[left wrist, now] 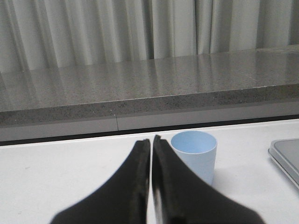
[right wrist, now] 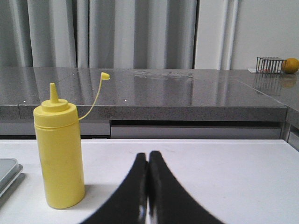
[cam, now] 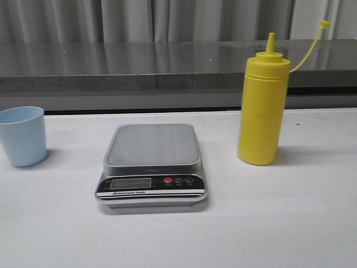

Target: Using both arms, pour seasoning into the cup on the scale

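Two grippers, both clenched on nothing: left gripper w/ cup just beside its tips; right gripper near seasoning, apart. Front view: cup at left edge, scale center, bottle right. Bare table between items.

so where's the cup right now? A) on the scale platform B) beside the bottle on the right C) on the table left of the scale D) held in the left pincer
C: the front view shows the cup standing on the table to the left of the scale, whose platform is bare; the left pincer is shut and holds nothing.
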Tool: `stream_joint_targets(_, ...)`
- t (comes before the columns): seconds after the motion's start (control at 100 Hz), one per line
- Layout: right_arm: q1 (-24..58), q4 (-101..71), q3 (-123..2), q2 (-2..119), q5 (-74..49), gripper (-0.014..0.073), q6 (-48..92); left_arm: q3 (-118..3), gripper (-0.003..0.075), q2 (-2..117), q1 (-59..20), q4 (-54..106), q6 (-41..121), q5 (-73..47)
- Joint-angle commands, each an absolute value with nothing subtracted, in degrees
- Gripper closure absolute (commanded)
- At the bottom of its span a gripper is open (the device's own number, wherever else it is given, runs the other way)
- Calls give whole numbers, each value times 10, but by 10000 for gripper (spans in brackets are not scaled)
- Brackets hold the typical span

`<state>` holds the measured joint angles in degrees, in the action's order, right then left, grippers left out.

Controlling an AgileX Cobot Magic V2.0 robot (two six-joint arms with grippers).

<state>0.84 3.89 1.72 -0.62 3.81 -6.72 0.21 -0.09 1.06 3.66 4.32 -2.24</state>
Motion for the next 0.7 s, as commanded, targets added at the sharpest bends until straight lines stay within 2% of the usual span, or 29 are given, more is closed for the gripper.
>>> stream_joint_targets(0.0, 5, 44, 15, -14, 83, 654, -68, 28, 710, -23, 7, 37, 43, 24)
stream_joint_targets(0.38, 5, 44, 15, -14, 83, 654, -68, 22, 710, -23, 7, 38, 41, 31)
stream_joint_targets(0.69, 5, 44, 15, -14, 83, 654, -68, -94, 710, 17, 7, 48, 41, -57)
